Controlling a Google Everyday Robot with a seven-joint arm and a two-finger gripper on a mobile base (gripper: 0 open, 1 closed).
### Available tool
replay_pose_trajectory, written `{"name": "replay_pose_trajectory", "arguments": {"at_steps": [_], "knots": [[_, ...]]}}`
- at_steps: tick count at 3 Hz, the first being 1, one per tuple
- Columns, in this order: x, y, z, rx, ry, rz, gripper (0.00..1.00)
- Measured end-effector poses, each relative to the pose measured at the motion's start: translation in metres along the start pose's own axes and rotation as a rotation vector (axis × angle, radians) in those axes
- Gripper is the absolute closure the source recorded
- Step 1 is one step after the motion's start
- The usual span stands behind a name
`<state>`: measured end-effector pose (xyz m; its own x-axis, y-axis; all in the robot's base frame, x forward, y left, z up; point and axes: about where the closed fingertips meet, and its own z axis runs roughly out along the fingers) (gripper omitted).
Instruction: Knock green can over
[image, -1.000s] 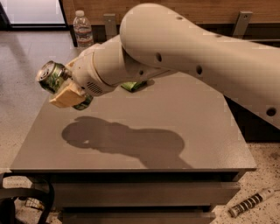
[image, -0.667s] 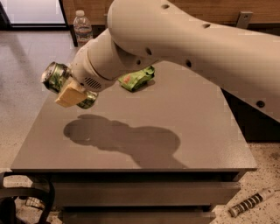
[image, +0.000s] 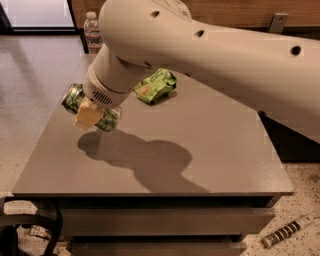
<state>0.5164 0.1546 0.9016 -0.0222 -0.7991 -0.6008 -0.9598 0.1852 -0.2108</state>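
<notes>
Green can (image: 74, 98): was held on its side in the claw (image: 94, 114), closed round it above the worktop's (image: 210, 155) left part, having been carried lower and rightward within the second, uncovering the snack bag (image: 155, 86); knocking-over was judged nearly accomplished.

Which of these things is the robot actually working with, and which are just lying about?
In the job: green can, tilted, held by the gripper above the left part of the table.

Just lying about: green snack bag on the table, water bottle beyond its far edge, striped object on the floor.
</notes>
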Motion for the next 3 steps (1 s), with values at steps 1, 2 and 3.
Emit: {"name": "replay_pose_trajectory", "arguments": {"at_steps": [1, 2, 3], "knots": [[0.012, 0.007, 0.020, -0.021, 0.108, 0.040, 1.00], [0.018, 0.017, 0.041, -0.052, 0.181, 0.057, 1.00], [0.023, 0.029, 0.064, -0.085, 0.236, 0.068, 1.00]]}}
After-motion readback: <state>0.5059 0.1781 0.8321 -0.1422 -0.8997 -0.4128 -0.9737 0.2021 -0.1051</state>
